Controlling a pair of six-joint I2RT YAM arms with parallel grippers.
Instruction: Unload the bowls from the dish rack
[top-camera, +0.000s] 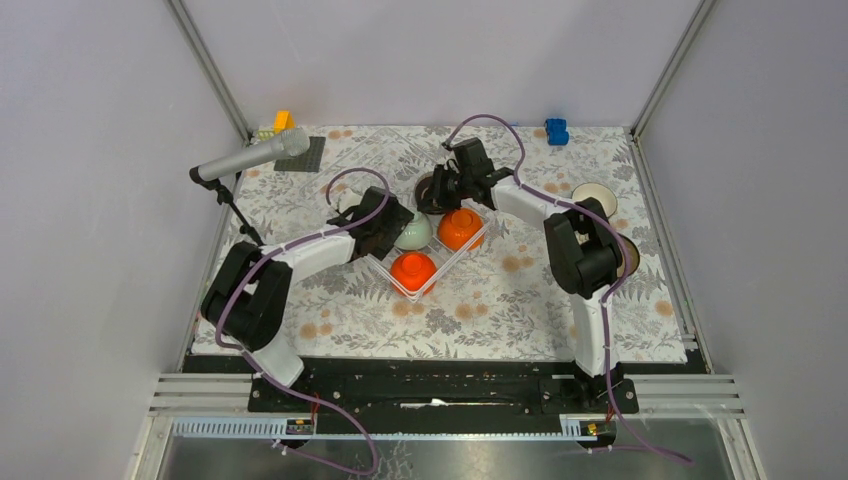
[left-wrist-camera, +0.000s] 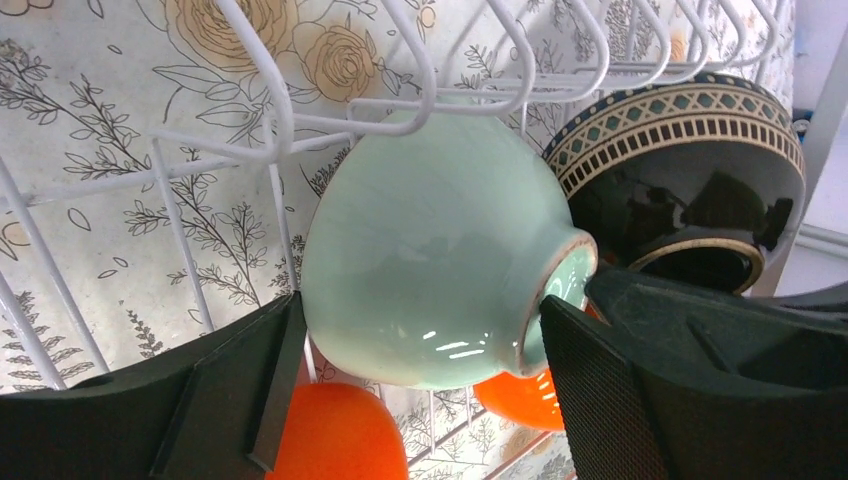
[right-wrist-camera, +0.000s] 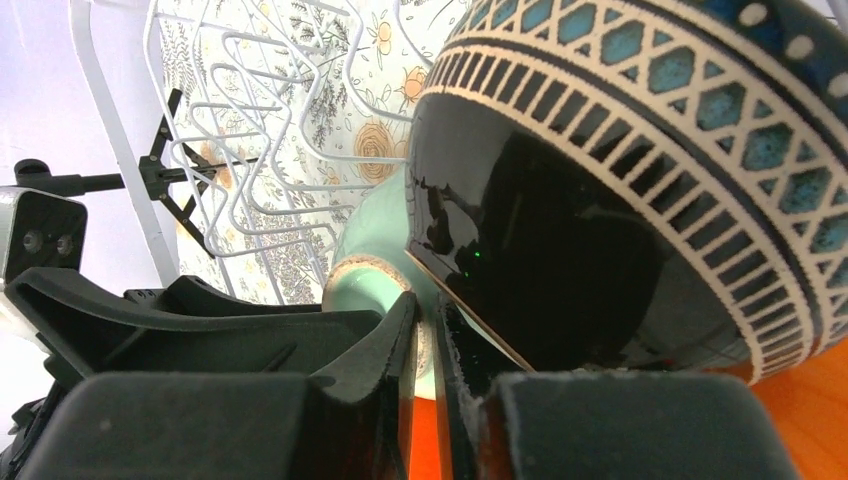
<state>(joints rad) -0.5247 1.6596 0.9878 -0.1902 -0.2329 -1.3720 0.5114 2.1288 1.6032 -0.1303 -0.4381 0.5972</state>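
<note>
Your two arms: white links, black joints.
Each arm, left arm (top-camera: 300, 255) and right arm (top-camera: 560, 225), carries a purple cable looping along it; the fingers (left-wrist-camera: 640, 400) are matte black with a fine-textured pad face.

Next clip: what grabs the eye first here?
Two orange bowls glow in the white wire dish rack at mid-table. The left gripper straddles a mint green bowl there, jaws wide, while the right gripper sits closed and empty beside a dark patterned bowl.
</note>
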